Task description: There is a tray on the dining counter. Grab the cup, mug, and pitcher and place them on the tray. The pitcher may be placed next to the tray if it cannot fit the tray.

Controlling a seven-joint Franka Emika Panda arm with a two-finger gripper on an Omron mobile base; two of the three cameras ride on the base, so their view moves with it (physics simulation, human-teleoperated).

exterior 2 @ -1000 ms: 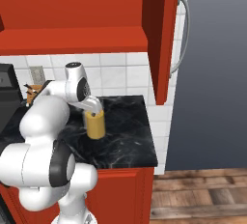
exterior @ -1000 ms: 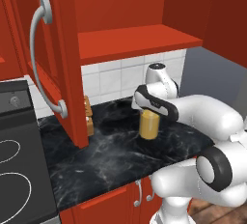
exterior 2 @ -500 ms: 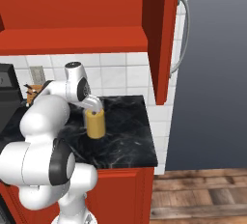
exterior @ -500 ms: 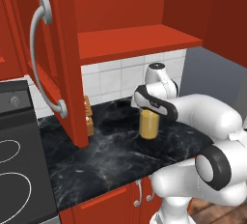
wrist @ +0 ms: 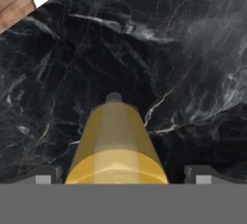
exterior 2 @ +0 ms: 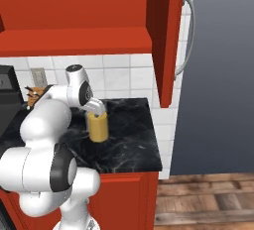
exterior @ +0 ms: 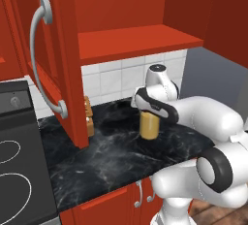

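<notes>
Black worktop [exterior: 111, 156] | one pitcher [exterior: 149, 124] (upright) | gripper [wrist: 118, 175] spread wide around it, one finger each side

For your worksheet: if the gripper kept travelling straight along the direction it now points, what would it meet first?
Most likely the pitcher. In the hand view it stands between the two open fingertips of the gripper, right in its line. Beyond the pitcher lies the black worktop. How much gap remains is hard to judge.
</notes>
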